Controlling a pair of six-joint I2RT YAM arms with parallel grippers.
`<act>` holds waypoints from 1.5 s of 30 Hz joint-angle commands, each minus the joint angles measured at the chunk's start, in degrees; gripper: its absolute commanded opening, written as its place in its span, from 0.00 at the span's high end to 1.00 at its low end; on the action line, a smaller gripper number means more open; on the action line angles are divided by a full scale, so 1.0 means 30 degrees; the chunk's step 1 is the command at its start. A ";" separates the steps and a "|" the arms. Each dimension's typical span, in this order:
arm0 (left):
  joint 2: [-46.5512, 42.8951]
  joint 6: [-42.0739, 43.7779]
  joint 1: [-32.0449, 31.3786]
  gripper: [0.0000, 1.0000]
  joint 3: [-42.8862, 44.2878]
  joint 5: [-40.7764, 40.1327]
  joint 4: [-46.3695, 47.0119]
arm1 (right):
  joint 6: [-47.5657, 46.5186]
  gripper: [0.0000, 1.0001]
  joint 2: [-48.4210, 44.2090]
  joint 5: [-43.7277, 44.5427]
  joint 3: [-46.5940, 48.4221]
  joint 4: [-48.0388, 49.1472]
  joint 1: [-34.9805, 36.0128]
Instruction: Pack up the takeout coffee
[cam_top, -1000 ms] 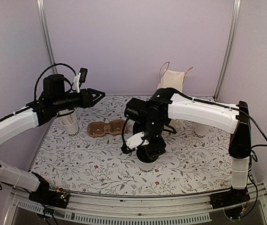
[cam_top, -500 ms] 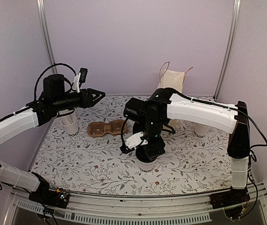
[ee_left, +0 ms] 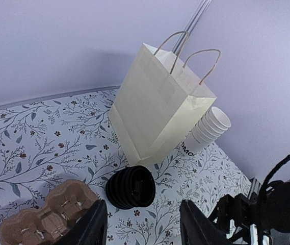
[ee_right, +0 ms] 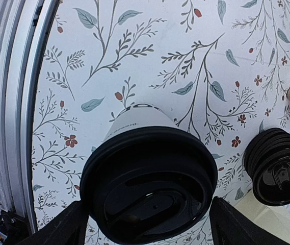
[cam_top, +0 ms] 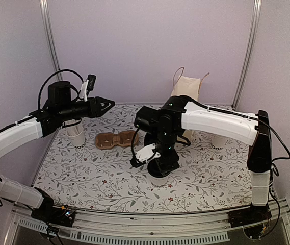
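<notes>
The takeout coffee (ee_right: 150,178), a white cup with a black lid, stands upright on the floral table; its white base (cam_top: 158,179) and part of its lid show in the top view, under the right wrist. My right gripper (ee_right: 147,224) is open, directly above the cup, with one finger on each side of the lid; whether they touch it I cannot tell. In the top view the right gripper (cam_top: 161,167) hides only part of the lid. My left gripper (cam_top: 105,104) is open and empty, raised over the back left of the table; it also shows in the left wrist view (ee_left: 145,229).
A brown cup carrier (cam_top: 115,139) lies left of the coffee. A stack of black lids (ee_left: 131,187) lies in front of the cream paper bag (ee_left: 157,109). A stack of lidless cups (ee_left: 208,127) lies at the right. A cup of stir sticks (cam_top: 76,135) stands at the left.
My right arm has shifted very slightly left over the cup. The left arm has hardly moved.
</notes>
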 commanded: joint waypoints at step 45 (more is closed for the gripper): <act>0.7751 -0.0886 -0.8822 0.32 -0.1179 0.0433 0.3469 | 1.0686 0.05 -0.6740 -1.8220 -1.6164 1.5644 -0.8405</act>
